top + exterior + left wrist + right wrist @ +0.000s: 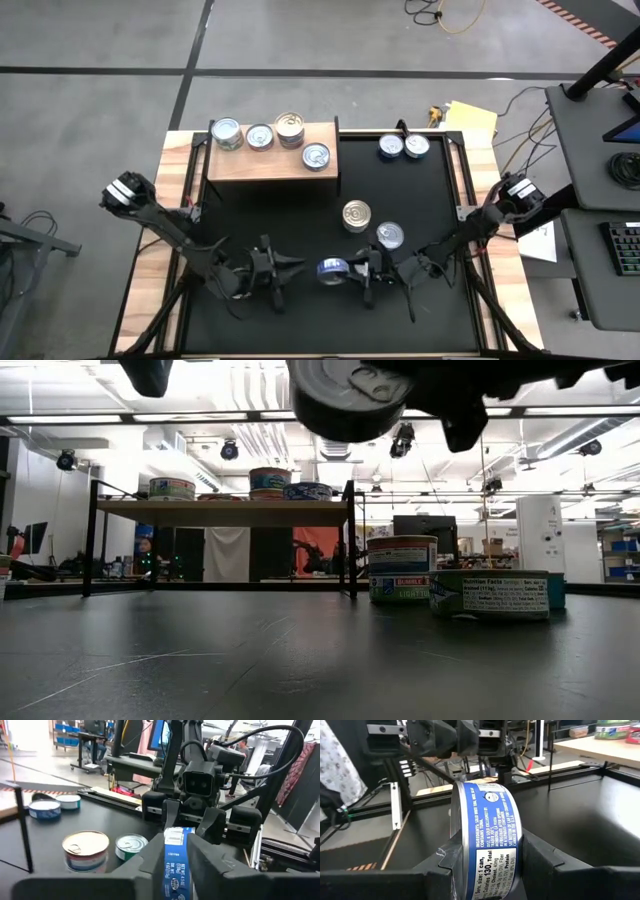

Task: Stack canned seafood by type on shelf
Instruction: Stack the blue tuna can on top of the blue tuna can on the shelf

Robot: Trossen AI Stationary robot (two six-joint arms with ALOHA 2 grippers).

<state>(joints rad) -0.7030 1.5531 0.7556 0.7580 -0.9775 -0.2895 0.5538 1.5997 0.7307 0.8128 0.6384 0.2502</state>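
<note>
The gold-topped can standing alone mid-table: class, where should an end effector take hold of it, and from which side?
Grip the gold-topped can across its curved side wall, coming straight down from above. It stands upright, flat lid up, and is short and round, so fingers can straddle it. Open mat lies around it; the silver-topped can sits apart, so set the fingers away from that side.

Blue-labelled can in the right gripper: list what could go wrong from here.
1. The right gripper pinches the blue-labelled can on edge, off the table; if it slips, it could drop and roll.
2. The left gripper faces it closely; a misjudged approach could knock the can loose.
3. The gold-topped can and the silver-topped can stand near the right arm, towards the shelf; a swing there might topple them.
</note>
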